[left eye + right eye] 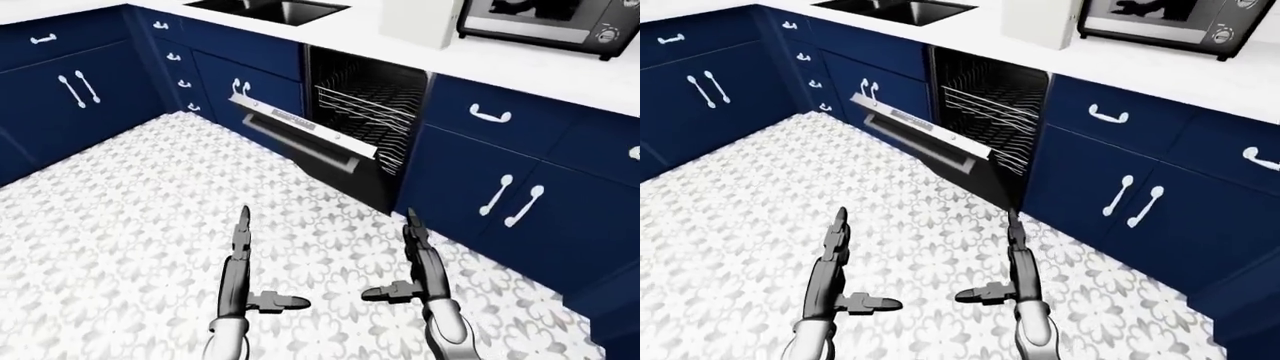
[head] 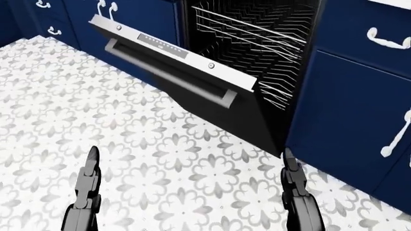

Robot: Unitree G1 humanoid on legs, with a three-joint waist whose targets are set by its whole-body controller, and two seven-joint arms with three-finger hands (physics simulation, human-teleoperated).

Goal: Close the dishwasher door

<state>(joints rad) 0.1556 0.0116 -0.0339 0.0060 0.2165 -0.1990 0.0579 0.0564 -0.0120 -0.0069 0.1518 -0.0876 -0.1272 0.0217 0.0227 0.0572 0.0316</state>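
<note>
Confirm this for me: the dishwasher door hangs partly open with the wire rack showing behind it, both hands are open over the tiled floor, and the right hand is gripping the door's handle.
Not quite. The right hand grips nothing: in the left-eye view it hovers open above the tiled floor, apart from the dishwasher door and its handle. The rest stands: the door hangs partly open, the wire rack shows behind it, and the left hand is open too.

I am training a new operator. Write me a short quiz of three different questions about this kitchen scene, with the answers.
1. True or false: the dishwasher door is fully shut.
2. The left robot hand and right robot hand are: A) gripping the door handle, B) open and apart from the door, C) on the countertop.
3. Fill in: on the countertop, at the left-eye view's top right, stands a ___.

Key: 1 false, it hangs partly open; 2 B; 3 toaster oven.
</note>
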